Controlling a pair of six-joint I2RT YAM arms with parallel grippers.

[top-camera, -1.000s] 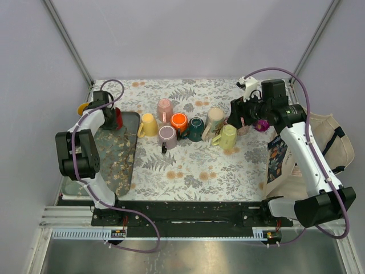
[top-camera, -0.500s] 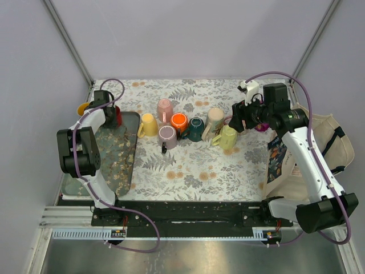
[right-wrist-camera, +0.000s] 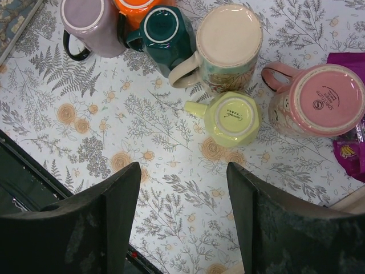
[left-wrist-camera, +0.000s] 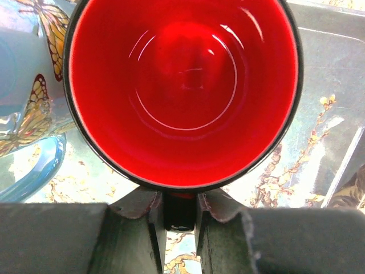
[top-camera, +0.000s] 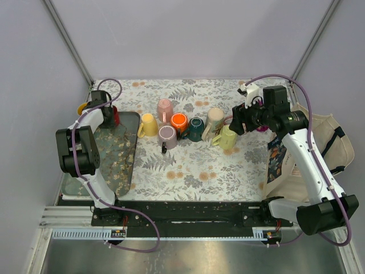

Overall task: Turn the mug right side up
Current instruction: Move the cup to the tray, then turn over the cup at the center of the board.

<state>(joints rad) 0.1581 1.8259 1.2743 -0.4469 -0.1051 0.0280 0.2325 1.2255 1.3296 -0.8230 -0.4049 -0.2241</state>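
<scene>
- Table (top-camera: pixel 194 165) wears a floral cloth.
- Tray (top-camera: pixel 117 160) lies along its left side.
- Right gripper (right-wrist-camera: pixel 182 171) hangs spread and empty above an upside-down pale green mug (right-wrist-camera: pixel 231 119).
- Left gripper (left-wrist-camera: pixel 180 200) is clenched on the handle of the red mug (left-wrist-camera: pixel 182 85) at the tray's far end, its mouth facing the wrist camera.

top: high, rear | left wrist: close-up | right wrist: downward, shares mugs (right-wrist-camera: pixel 231 119)

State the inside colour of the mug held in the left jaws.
Glossy red inside the mug, with a black rim; left wrist view shows it best.
</scene>
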